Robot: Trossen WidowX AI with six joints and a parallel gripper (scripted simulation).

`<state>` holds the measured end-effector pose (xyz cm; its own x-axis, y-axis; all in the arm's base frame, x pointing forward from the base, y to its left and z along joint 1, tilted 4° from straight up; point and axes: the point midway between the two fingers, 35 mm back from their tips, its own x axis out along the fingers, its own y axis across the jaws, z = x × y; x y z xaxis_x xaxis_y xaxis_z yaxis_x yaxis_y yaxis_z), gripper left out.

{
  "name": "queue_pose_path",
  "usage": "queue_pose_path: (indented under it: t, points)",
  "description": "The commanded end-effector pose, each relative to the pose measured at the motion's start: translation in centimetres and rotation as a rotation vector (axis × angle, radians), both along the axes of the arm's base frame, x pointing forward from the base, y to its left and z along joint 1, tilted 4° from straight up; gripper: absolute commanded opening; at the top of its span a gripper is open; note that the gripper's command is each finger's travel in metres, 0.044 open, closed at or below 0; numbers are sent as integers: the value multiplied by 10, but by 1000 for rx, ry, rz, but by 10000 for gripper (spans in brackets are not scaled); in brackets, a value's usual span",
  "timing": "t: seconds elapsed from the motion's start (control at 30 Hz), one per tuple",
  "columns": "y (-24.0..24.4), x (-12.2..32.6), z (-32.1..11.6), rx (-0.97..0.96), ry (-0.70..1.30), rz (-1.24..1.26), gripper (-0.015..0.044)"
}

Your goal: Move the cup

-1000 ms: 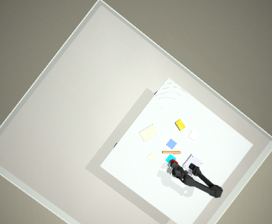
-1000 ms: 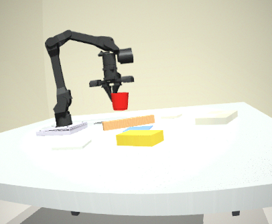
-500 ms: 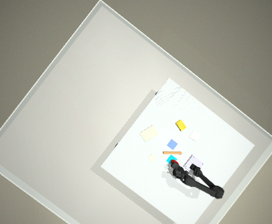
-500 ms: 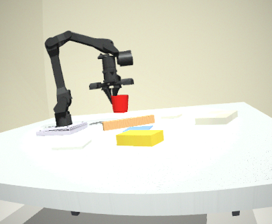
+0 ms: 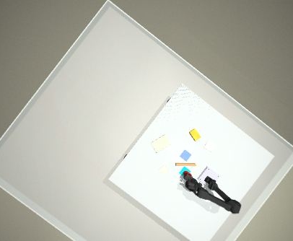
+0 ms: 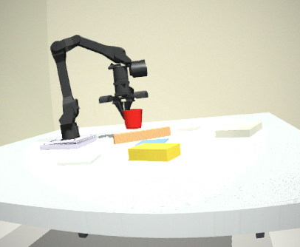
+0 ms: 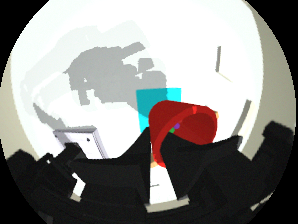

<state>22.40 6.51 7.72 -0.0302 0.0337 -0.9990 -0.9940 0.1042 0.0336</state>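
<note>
The red cup (image 5: 186,172) (image 6: 133,119) (image 7: 167,114) is upright in the exterior view and held above the table, behind the orange bar. My gripper (image 6: 125,111) (image 7: 152,129) is shut on the cup's wall. A green marble (image 7: 172,130) and a purple marble (image 7: 177,126) show inside the cup; other contents are hidden. The cyan pad (image 5: 183,169) (image 7: 149,100) lies beneath, partly covered by the cup in the wrist view. The blue pad (image 5: 185,155) (image 6: 152,142) lies on the other side of the bar, with nothing on it.
The orange bar (image 5: 185,164) (image 6: 142,134) stands between the two pads. A yellow block (image 5: 195,134) (image 6: 148,154) lies beyond the blue pad. A cream slab (image 5: 161,143) (image 6: 231,132), a white tile (image 5: 209,146) (image 6: 78,160) and a small cream tile (image 5: 163,169) (image 6: 189,128) lie around.
</note>
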Motion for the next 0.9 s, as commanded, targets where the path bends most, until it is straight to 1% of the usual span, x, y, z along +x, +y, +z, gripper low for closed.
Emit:
queue_pose_path:
  t: [0.0,0.53,0.87]
  points:
    - [1,-2,-8,2,11,-4,0]
    - [2,-5,-27,2,12,-4,0]
    - [1,-3,-26,-1,5,0,0]
